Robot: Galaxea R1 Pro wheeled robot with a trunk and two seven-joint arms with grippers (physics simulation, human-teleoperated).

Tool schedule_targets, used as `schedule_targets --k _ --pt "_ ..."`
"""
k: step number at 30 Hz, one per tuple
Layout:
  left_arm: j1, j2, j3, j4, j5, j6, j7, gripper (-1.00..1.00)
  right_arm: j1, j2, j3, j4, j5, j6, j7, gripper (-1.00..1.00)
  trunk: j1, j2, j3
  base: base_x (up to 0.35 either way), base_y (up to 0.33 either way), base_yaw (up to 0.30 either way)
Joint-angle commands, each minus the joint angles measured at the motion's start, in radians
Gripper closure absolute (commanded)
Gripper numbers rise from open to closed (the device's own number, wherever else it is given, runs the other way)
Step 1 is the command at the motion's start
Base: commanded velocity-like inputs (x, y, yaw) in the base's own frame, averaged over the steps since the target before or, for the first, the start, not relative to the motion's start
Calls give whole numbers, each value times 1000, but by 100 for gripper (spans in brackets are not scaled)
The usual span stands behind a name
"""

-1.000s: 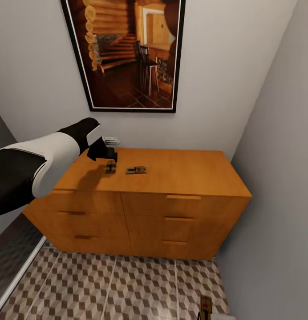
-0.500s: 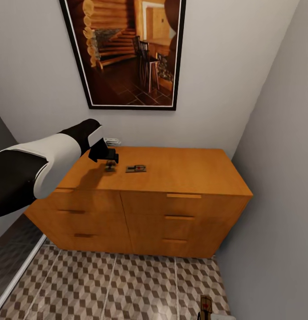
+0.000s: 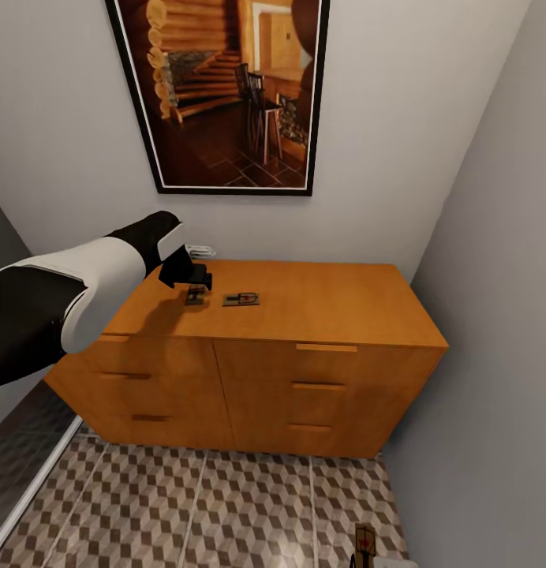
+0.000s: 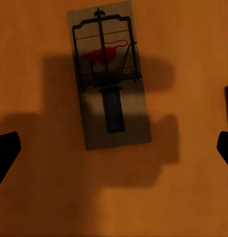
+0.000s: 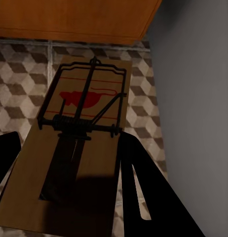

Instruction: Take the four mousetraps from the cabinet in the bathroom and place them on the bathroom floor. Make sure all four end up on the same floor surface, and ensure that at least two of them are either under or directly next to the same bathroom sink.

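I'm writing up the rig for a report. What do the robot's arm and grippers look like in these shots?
The left arm is a thick, rounded tube in glossy white and black sections, ending in a blocky matte black left gripper. In the left wrist view its fingertips are plain black wedges. The right gripper has flat black fingers, one with a narrow slot. No cables or markings are visible.

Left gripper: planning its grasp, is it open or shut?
Open: the left gripper's fingertips sit wide apart over the mousetrap.

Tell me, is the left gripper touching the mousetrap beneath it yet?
Apart: in the left wrist view, the mousetrap lies flat with cabinet top between it and both open fingertips.
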Motion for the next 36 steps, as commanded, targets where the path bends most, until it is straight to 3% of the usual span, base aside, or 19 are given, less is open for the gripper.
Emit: schedule_targets --k 1,36 --pt "-1 0 -2 2 11 1 8 -100 -1 0 8 1 -3 -2 -4 100 0 0 -1 0 0 0" --pt "-1 1 -2 3 11 1 13 -100 -1 3 9 1 -3 -2 -4 100 0 0 -5 0 0 20"
